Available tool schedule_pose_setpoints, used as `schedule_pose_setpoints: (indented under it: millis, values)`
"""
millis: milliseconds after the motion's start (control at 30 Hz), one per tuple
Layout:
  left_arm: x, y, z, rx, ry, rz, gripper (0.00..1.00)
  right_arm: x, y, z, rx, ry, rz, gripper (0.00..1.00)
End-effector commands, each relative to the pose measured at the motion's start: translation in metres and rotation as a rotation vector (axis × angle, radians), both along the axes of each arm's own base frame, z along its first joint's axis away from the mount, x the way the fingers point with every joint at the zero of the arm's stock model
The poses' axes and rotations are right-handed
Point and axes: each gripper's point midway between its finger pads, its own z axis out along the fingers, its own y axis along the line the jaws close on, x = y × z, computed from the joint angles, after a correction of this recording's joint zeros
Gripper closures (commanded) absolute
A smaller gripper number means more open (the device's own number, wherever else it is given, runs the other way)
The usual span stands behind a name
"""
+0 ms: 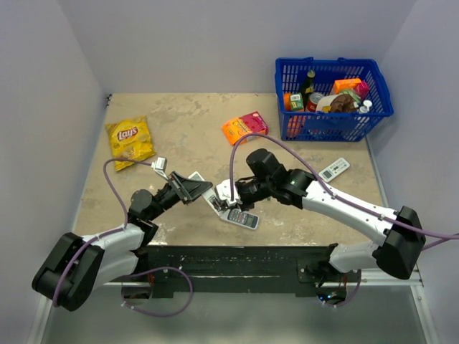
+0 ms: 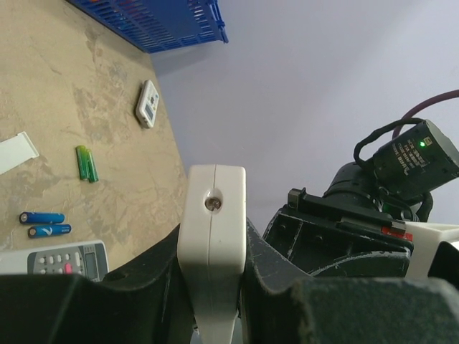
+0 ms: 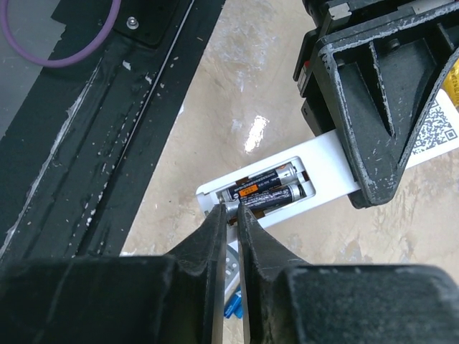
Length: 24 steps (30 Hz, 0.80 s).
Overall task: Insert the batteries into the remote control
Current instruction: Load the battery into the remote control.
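Note:
My left gripper (image 2: 212, 290) is shut on the slim white remote control (image 2: 212, 229) and holds it above the table, back side open. In the right wrist view the remote control (image 3: 326, 170) shows its open compartment with two dark batteries (image 3: 269, 188) lying side by side inside. My right gripper (image 3: 231, 209) stands at the compartment's near end, its jaws almost together, pressing on the silvery tip of the nearer battery. From above, both grippers meet at table centre: left gripper (image 1: 192, 188), right gripper (image 1: 231, 203), remote control (image 1: 218, 192) between them.
A grey-white button remote (image 1: 242, 218) lies just under the right gripper. A white remote with a display (image 1: 334, 169) lies right. Blue batteries (image 2: 44, 223), a green pair (image 2: 87, 163) and a white cover strip (image 2: 16, 152) lie on the table. Blue basket (image 1: 333, 125), chips bag (image 1: 130, 141), orange-pink box (image 1: 244, 127) behind.

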Motion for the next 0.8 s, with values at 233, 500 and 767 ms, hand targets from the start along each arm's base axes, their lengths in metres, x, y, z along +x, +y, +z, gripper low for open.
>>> schedule_pose_setpoints:
  millis: [233,500,767]
  values:
    - [-0.012,0.005,0.056,-0.16,-0.121,0.008,1.0,0.029,0.024,-0.003,-0.006,-0.041,-0.164,0.97]
    - [-0.011,0.01,0.054,-0.169,-0.108,0.048,1.0,0.047,0.035,-0.025,-0.082,-0.033,-0.317,1.0]
    - [-0.008,0.021,0.049,-0.196,-0.084,0.129,1.0,0.057,0.047,-0.037,-0.117,-0.035,-0.464,0.99]
